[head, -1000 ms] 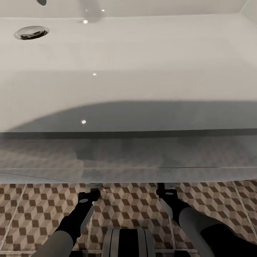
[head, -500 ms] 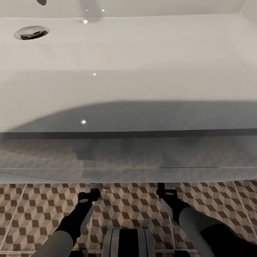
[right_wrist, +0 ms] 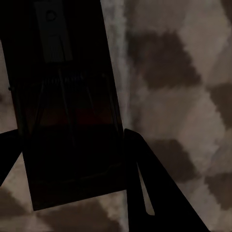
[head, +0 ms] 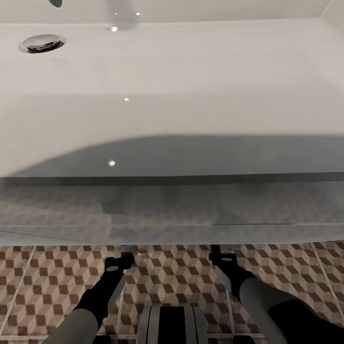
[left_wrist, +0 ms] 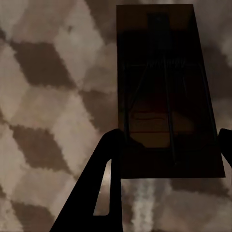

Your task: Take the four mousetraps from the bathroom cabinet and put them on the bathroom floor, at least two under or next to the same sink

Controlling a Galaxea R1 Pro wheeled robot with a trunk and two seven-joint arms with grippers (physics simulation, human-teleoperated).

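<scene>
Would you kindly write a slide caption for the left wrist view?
Left gripper holds a brown mousetrap between its fingers above the cube-patterned bathroom floor.

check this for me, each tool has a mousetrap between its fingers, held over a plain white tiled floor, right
Not quite. The floor is not plain white: both wrist views show brown, beige and white cube-patterned tiles. The rest stands: the left tool and the right tool each have a mousetrap between their fingers.
</scene>
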